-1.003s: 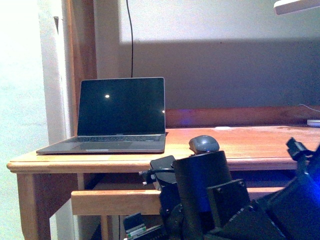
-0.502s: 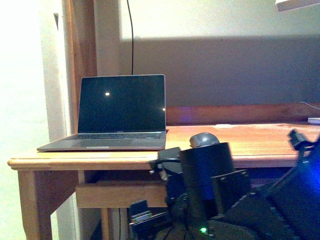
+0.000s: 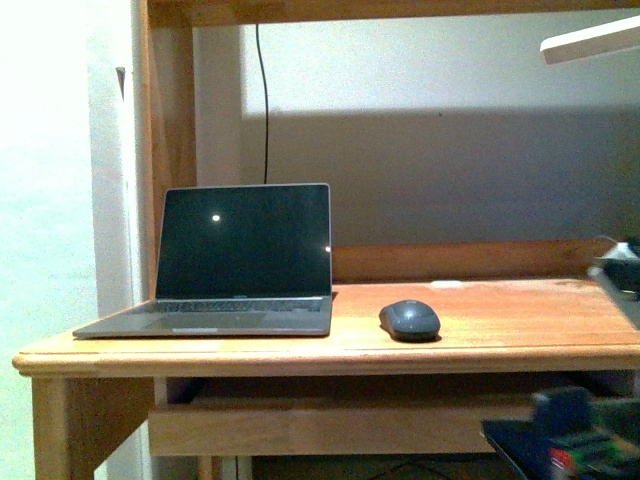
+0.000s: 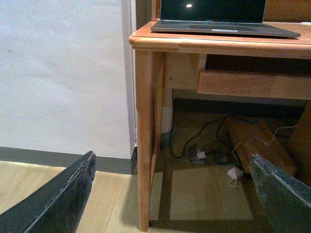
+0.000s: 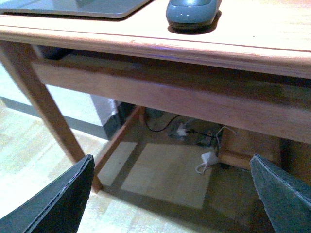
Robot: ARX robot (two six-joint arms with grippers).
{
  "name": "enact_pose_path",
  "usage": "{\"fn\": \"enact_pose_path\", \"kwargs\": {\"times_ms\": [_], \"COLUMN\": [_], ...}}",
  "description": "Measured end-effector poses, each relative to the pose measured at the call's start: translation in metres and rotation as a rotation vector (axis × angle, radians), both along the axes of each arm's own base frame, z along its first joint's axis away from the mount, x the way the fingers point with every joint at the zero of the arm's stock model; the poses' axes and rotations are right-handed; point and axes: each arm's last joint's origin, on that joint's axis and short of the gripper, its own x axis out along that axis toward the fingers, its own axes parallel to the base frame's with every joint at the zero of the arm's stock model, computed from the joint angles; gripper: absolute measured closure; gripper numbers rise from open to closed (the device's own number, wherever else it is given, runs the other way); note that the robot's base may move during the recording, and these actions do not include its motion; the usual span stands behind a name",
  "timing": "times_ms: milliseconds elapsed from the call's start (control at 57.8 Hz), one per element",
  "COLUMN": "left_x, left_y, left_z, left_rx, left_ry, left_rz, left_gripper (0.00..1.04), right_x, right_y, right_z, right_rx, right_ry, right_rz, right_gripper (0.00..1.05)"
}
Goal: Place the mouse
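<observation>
You see the mouse point(image 3: 409, 319) resting on the counter point(image 3: 520, 335) at frame centre, right of the laptop point(image 3: 225, 262); both grippers' fingers spread, empty.

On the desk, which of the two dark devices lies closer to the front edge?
The mouse: the small rounded grey one, alone to the right of the laptop. It sits nearer the desk front edge; the open laptop reaches further back.

Both hands hang low with fingers spread wide and nothing between them: the left hand point(image 4: 170, 194) and the right hand point(image 5: 172, 194), each showing two dark fingertips.
</observation>
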Motion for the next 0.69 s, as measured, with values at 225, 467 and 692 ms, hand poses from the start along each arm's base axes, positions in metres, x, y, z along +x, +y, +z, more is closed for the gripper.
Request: {"fn": "enact_pose_path", "kwargs": {"times_ms": [225, 467, 692], "left_x": [0.000, 0.000, 0.000], "left_y": [0.000, 0.000, 0.000], "left_z": [0.000, 0.000, 0.000], "left_rx": [0.000, 0.000, 0.000], "left_ry": [0.000, 0.000, 0.000], "left_rz": [0.000, 0.000, -0.001], "left_gripper": [0.08, 0.08, 0.08], "right_x": [-0.071, -0.121, -0.139], "right_y": [-0.037, -0.061, -0.078], "right_z": [-0.005, -0.024, -0.048], "right_rx": [0.030, 0.094, -0.006], "right_ry": [-0.041, -0.052, -0.159], "right_rz": [-0.018, -0.079, -0.521], "right_gripper": [0.07, 0.09, 0.45]}}
